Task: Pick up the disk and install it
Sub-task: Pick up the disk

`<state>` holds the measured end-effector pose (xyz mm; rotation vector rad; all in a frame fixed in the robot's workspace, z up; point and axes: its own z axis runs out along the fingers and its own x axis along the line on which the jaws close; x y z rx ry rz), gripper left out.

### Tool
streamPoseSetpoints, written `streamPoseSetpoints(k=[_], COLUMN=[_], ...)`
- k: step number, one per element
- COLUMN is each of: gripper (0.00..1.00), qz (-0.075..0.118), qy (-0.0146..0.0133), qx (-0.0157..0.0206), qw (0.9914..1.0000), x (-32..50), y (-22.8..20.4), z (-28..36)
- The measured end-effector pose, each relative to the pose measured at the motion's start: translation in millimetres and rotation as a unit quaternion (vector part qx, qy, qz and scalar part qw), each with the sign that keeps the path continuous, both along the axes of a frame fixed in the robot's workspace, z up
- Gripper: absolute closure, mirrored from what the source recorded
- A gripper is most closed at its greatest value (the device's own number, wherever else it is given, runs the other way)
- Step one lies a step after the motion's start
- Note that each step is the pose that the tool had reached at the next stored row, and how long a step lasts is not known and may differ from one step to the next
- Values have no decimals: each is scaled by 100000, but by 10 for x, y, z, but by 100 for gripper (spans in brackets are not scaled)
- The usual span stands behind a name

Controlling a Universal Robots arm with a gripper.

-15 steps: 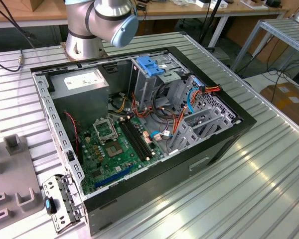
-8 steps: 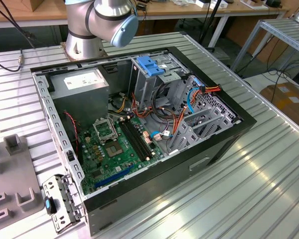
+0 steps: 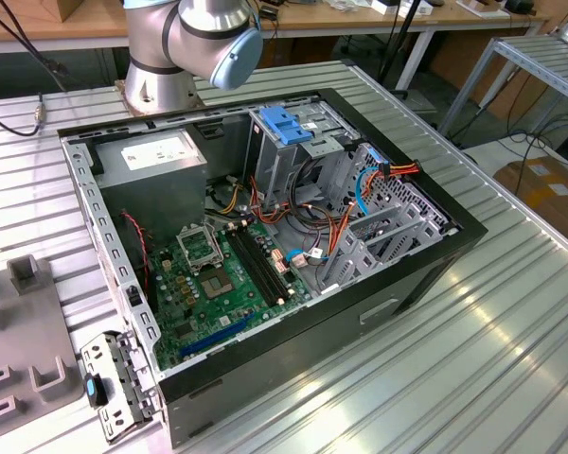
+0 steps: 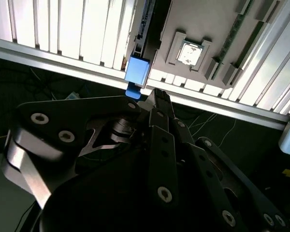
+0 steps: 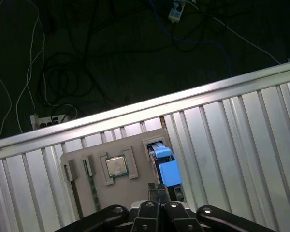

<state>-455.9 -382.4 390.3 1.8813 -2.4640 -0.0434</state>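
Pick-up stage: the disk [image 5: 167, 170] is not yet lifted. The gripper [image 5: 157, 189] hovers with its fingers closed together and empty, tips just short of the disk, which stands on edge in a slot of the grey tray [image 5: 135, 141]. Grasping calls for opening to straddle that thin edge. One disk, one chip [image 5: 117, 166] — side by side.

One computer case [image 3: 284, 374], one motherboard [image 3: 218, 274], one power supply [image 3: 156, 156], one fixture tray [image 5: 128, 191], one processor [image 5: 117, 166], one disk [image 5: 167, 171].
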Motion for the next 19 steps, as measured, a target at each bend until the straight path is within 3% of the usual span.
streamPoseSetpoints(k=[10,12,15,19], gripper=[89,89,89,89], qz=[880,2167,5328,6164], qy=[-3,-1,-3,0], qx=[-9,-11,-8,-13], qw=[99996,99977,99858,99810], x=[0,0,0,0], y=[0,0,0,0], z=[-3,-5,-9,-10])
